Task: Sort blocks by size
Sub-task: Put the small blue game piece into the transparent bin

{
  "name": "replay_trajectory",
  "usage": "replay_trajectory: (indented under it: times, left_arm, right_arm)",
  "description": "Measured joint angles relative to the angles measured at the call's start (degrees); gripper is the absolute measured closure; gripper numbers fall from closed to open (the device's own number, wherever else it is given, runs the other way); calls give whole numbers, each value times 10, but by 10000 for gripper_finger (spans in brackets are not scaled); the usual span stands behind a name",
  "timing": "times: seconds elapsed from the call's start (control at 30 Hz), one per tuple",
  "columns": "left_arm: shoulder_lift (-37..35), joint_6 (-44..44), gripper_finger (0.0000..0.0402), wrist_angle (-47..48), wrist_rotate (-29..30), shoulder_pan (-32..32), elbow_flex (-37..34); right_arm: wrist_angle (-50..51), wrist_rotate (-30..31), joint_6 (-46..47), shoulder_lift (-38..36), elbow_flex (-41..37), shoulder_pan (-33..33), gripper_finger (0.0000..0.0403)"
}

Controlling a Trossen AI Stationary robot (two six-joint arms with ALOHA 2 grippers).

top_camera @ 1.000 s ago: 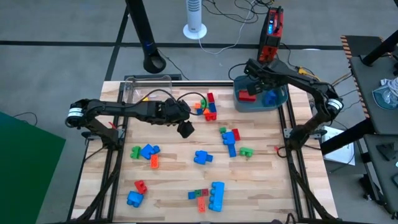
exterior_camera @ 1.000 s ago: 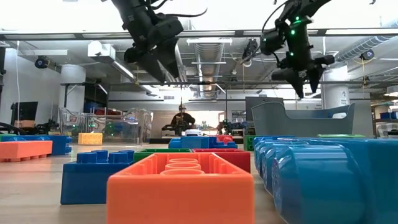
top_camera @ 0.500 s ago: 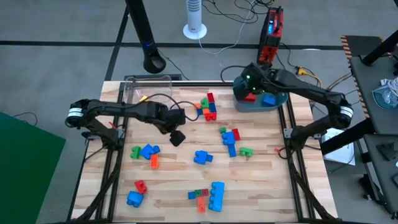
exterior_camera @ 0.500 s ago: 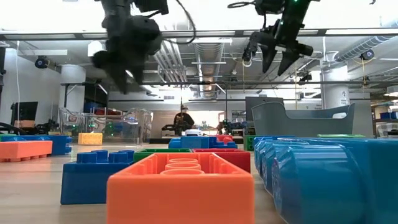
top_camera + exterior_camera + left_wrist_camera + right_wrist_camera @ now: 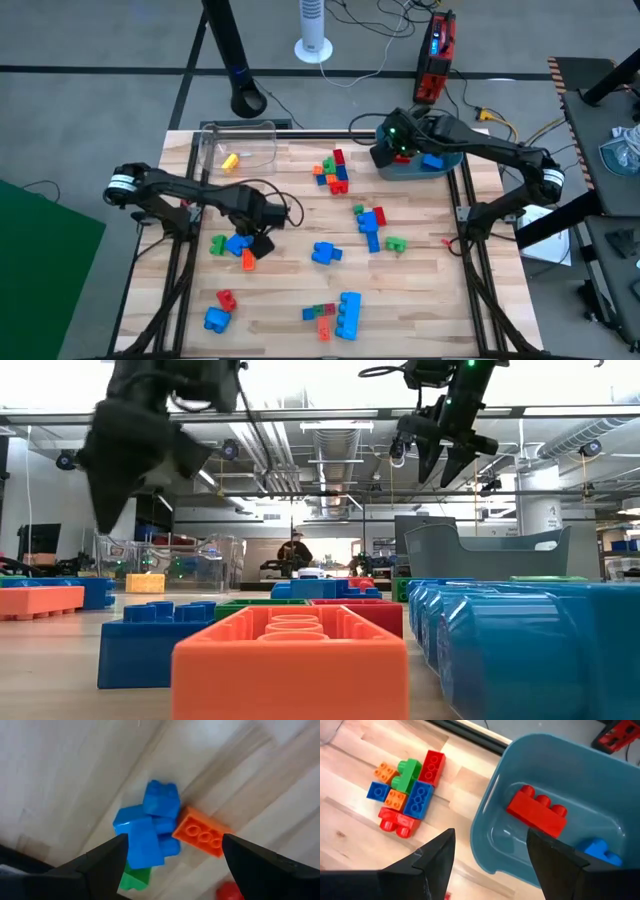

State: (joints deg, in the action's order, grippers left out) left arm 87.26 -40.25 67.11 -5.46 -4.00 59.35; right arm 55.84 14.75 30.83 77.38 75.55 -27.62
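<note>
Studded blocks lie scattered on the wooden table (image 5: 420, 290). My left gripper (image 5: 256, 240) hovers open above a clump of two blue blocks (image 5: 147, 827), an orange block (image 5: 202, 835) and a green one (image 5: 136, 875); its fingers stand on either side of the clump and touch nothing. My right gripper (image 5: 390, 150) hangs open over the left rim of the teal tub (image 5: 495, 820). On the tub's floor lie a red block (image 5: 537, 812) and a blue block (image 5: 597, 847). A clear box (image 5: 238, 145) at the far left holds a yellow block (image 5: 230, 160).
A cluster of small blocks (image 5: 335, 172) lies at the far middle beside the tub. More blocks sit at mid table (image 5: 326, 253), right of it (image 5: 370, 222) and near the front edge (image 5: 348, 315). Metal frame rails (image 5: 180, 270) border the table's left and right.
My left gripper has swung from the table's far middle toward the left and near edge, ending over the blue and orange clump. My right gripper has moved from above the tub's middle toward the table's left, to the tub's left rim.
</note>
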Motion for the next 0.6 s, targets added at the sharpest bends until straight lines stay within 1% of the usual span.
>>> replay_trajectory:
  times: [0.27, 0.37, 0.5, 0.6]
  left_arm:
    - [0, 88, 94, -92, 9, 0, -73]
    - [0, 100, 94, -116, 28, 0, -88]
    - [0, 106, 94, -127, 29, 0, -115]
    - [0, 106, 94, -152, 29, 0, -134]
  right_arm:
    - [-1, -6, 7, 0, -3, 4, 170]
    - [-2, -13, 7, 0, -3, 4, 170]
    - [-4, -14, 8, 0, -3, 4, 170]
    - [-5, -15, 14, 0, -3, 4, 170]
